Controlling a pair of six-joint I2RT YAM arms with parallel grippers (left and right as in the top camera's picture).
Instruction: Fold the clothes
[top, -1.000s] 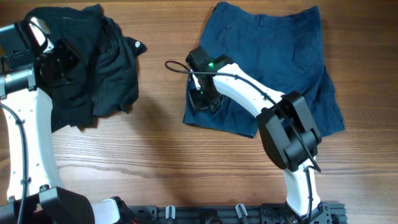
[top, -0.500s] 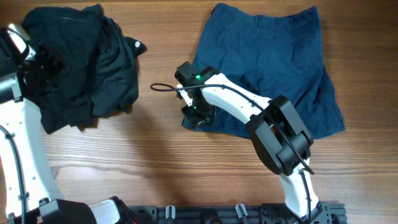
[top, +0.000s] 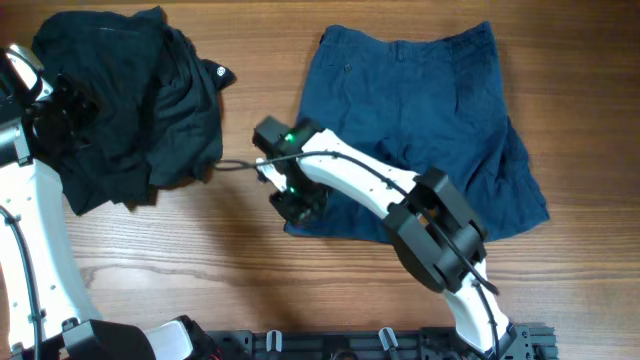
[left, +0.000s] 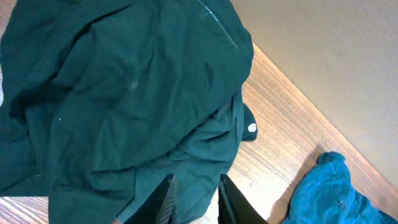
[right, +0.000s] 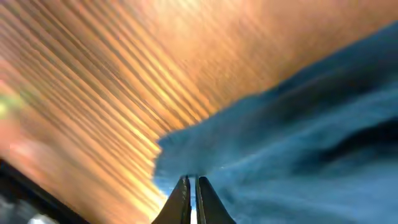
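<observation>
One pair of navy shorts (top: 410, 110) lies spread at the upper right-centre of the table (top: 230, 270), waistband on the far side, wrinkled. Light, limp woven cloth; it will likely drape and drag, not slide clean, so it is best taken at the hem corners or waistband ends. Right gripper (top: 298, 203) jaws together, pinched on the lower-left hem corner. Left gripper (left: 194, 199) over black garment heap (top: 140, 110), well apart from shorts; fingers narrowly apart, cannot tell if they hold cloth.

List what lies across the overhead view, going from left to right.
left arm → black garment heap → right gripper, at the shorts' lower left corner → navy shorts
</observation>
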